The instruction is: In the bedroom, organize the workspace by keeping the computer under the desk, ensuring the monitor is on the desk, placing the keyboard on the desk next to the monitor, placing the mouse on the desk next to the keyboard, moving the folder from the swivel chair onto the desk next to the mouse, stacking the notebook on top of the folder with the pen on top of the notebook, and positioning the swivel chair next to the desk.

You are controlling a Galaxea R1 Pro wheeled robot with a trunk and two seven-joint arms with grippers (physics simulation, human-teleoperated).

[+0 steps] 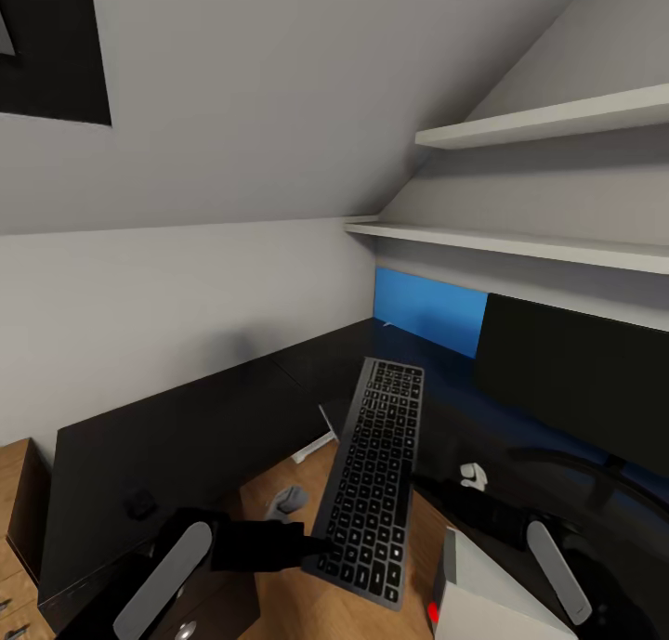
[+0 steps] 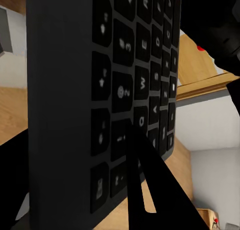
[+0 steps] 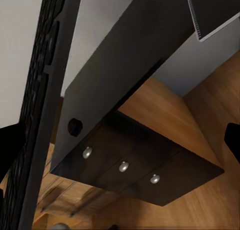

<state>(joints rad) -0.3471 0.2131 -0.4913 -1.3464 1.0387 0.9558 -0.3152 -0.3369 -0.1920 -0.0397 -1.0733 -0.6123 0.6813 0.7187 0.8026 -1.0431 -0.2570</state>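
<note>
The silver-grey keyboard (image 1: pixel 376 477) with black keys hangs tilted in the air over the floor, in front of the desk (image 1: pixel 186 436). My left gripper (image 1: pixel 311 542) is shut on its near edge, and one dark finger (image 2: pixel 145 185) lies across the keys (image 2: pixel 115 90). The monitor (image 1: pixel 576 380) stands on the desk at the right. On the desk's left wing lies the small black mouse (image 1: pixel 141 502). The light grey computer (image 1: pixel 483 594) sits on the floor at the bottom right. My right gripper (image 3: pixel 120 142) is open beside the keyboard's edge (image 3: pixel 42 115), facing the drawer unit (image 3: pixel 145 165).
A blue wall panel (image 1: pixel 432 310) runs behind the desk, under two white shelves (image 1: pixel 520 242). A wooden chest of drawers (image 1: pixel 14 528) stands at the far left. A dark grey spiral-bound item (image 3: pixel 215 15) lies on the desk at its inner corner.
</note>
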